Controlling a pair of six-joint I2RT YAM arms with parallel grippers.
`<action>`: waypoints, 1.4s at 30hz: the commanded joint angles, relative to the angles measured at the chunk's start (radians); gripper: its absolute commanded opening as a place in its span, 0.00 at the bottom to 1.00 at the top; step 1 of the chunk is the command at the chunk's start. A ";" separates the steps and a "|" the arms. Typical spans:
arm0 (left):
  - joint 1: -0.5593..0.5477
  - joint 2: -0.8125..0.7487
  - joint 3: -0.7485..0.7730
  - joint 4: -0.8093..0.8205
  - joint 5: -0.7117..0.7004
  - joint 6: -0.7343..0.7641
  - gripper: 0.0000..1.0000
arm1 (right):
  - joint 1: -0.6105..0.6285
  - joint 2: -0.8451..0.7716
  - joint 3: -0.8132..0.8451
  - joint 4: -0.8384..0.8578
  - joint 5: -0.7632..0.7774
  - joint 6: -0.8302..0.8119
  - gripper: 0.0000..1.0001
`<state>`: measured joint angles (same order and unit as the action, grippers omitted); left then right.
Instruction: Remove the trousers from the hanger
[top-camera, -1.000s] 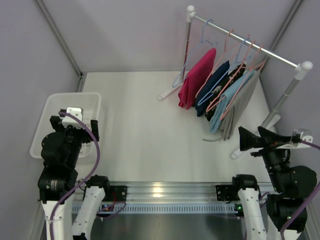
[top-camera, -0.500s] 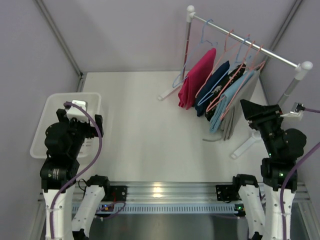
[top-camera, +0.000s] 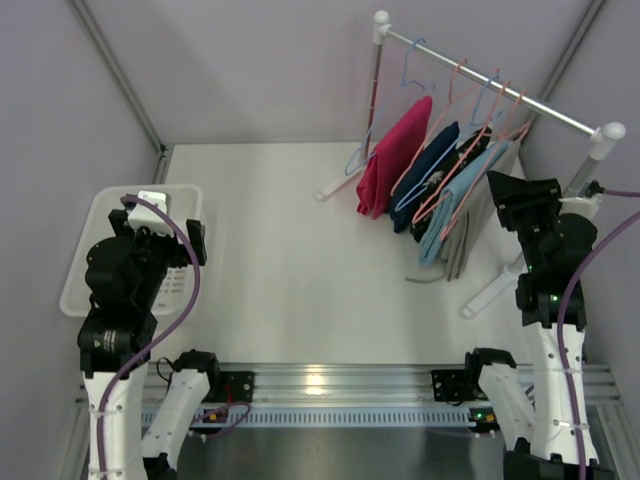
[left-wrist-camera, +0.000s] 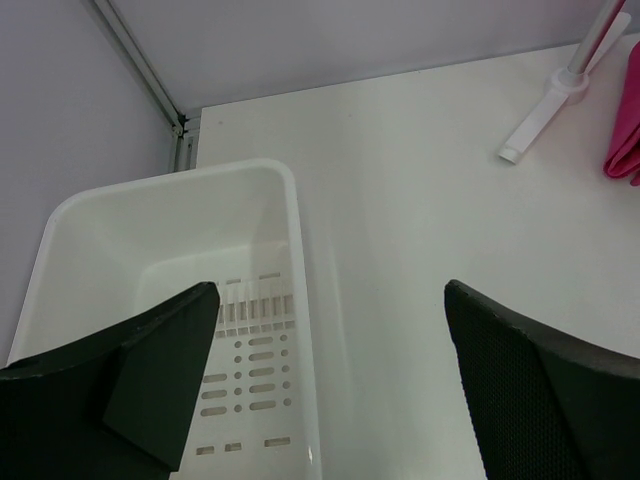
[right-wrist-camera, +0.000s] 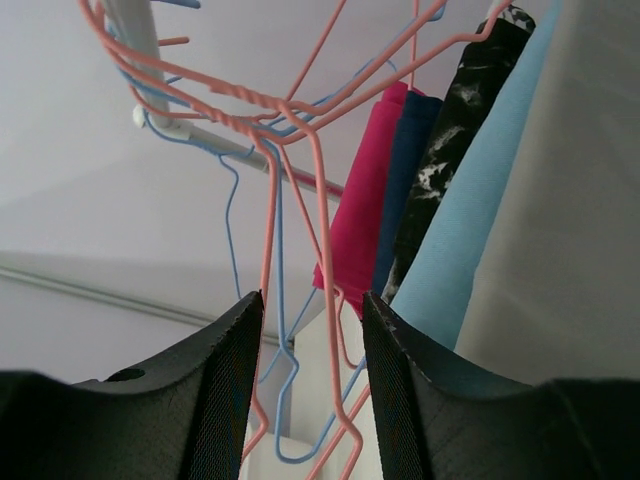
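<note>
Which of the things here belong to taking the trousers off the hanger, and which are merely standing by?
For the job: light grey trousers; sky-blue trousers; wire hangers holding them; right gripper, open beside them; probably the white bin, as a drop-off.

Standing by: magenta cloth; navy cloth; black patterned cloth; rail; left gripper, open over the bin.

Right claw (top-camera: 497, 192) now up beside trousers (top-camera: 452, 208)
</note>
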<state>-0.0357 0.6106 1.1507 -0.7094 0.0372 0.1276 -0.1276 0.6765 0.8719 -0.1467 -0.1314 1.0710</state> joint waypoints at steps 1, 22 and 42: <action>-0.004 0.017 0.037 0.060 0.010 -0.017 0.99 | -0.015 0.032 0.038 0.108 0.035 0.014 0.44; -0.004 0.040 -0.020 0.103 -0.006 -0.034 0.99 | 0.065 0.250 0.154 0.151 0.039 -0.029 0.40; -0.003 0.038 -0.022 0.099 -0.026 -0.026 0.99 | 0.186 0.219 0.111 -0.010 0.081 -0.036 0.32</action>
<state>-0.0357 0.6483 1.1236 -0.6712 0.0174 0.1032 0.0383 0.9115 0.9928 -0.1013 -0.0551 1.0412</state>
